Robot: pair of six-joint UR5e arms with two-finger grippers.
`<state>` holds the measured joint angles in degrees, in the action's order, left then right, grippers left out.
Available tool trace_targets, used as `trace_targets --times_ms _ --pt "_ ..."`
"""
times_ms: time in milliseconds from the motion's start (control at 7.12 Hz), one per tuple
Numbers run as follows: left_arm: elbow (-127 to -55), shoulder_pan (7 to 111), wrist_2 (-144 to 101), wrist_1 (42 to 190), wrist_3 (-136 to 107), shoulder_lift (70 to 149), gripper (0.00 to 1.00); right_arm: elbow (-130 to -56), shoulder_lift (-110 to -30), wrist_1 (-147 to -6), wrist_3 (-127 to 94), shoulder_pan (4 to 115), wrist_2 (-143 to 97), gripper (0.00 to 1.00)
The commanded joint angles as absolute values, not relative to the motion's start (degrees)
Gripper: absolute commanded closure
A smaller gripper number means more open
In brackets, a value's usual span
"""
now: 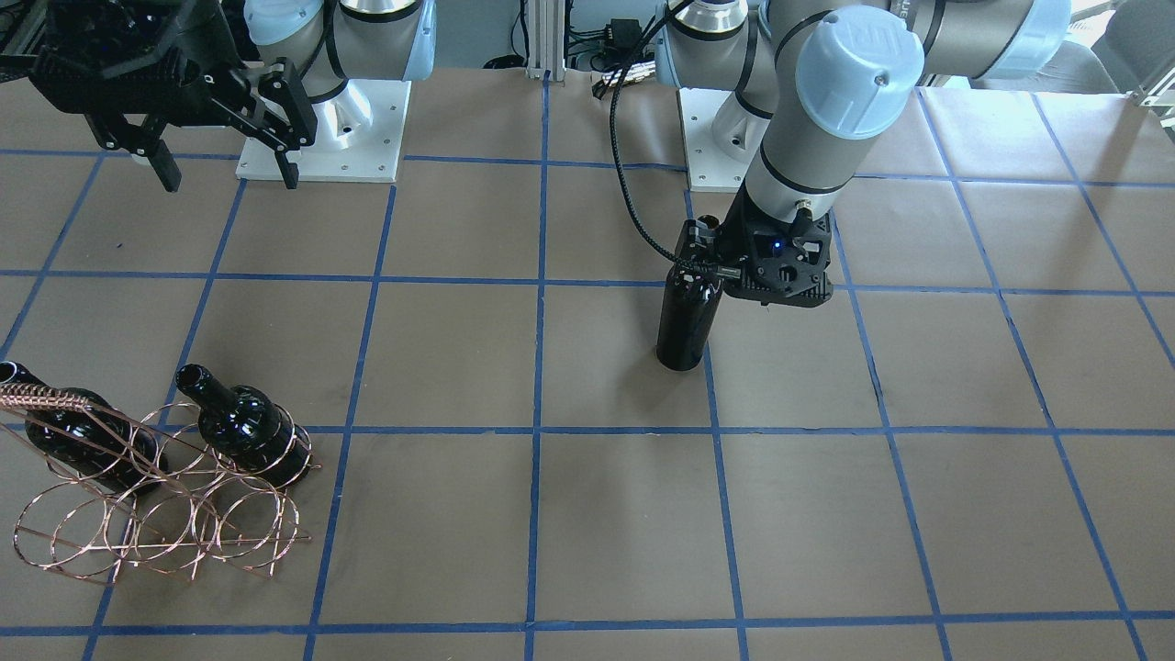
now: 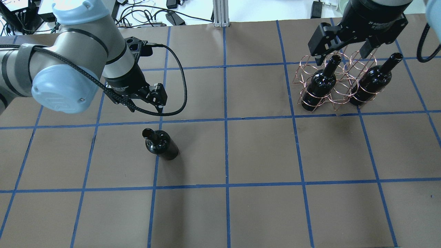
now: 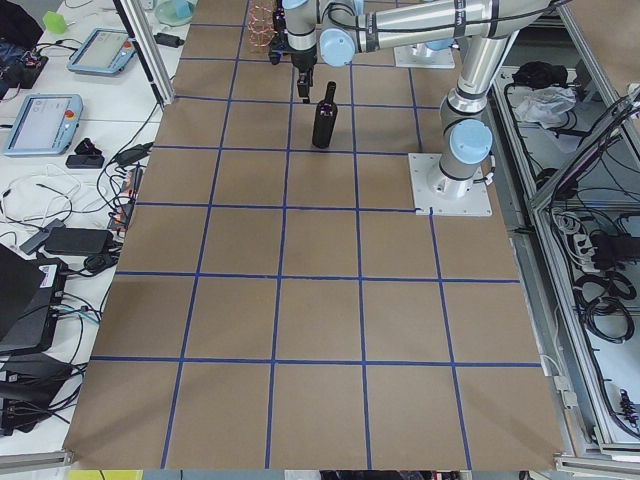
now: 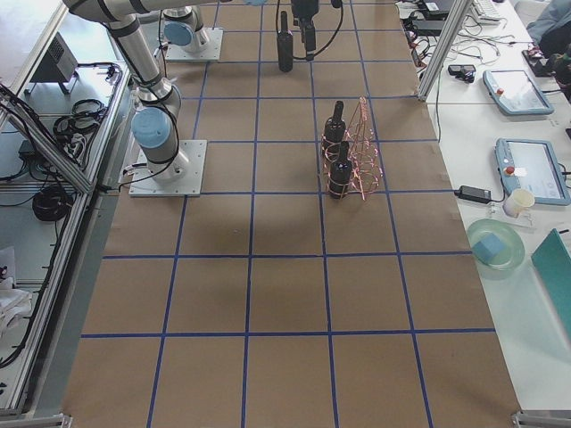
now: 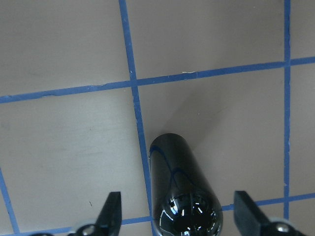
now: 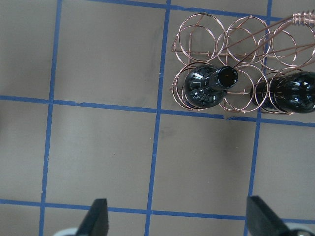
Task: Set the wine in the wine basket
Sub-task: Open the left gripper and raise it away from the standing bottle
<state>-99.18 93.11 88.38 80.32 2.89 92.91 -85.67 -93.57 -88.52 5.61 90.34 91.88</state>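
Observation:
One wine bottle stands upright on the table; it also shows in the front view. My left gripper is open at neck height. In the left wrist view its fingertips stand apart on either side of the bottle's shoulder, not touching it. The copper wire wine basket stands at the far right and holds two alike bottles, one beside the other. My right gripper hangs open and empty above the basket.
The table is brown paper with a blue tape grid. The arm bases are at the robot's edge. Cables and aluminium posts lie past the far edge. The basket's twisted handle sticks up beside the two bottles.

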Motion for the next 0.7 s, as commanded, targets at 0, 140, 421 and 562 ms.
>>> trace_targets --times_ms 0,140,421,562 --pt "-93.1 91.5 89.1 83.5 2.3 91.8 0.00 -86.0 -94.0 -87.3 3.8 90.7 91.5 0.00" --pt "-89.6 88.7 92.3 84.2 1.5 92.0 0.00 -86.0 -93.7 -87.4 1.9 92.2 91.2 0.00" --pt "-87.5 79.6 94.9 85.4 4.6 92.2 0.00 -86.0 -92.0 -88.8 -7.6 100.2 91.8 0.00" --pt "-87.8 76.1 95.4 85.1 9.2 92.5 0.00 -85.5 -90.0 -90.8 -13.7 103.7 91.9 0.00"
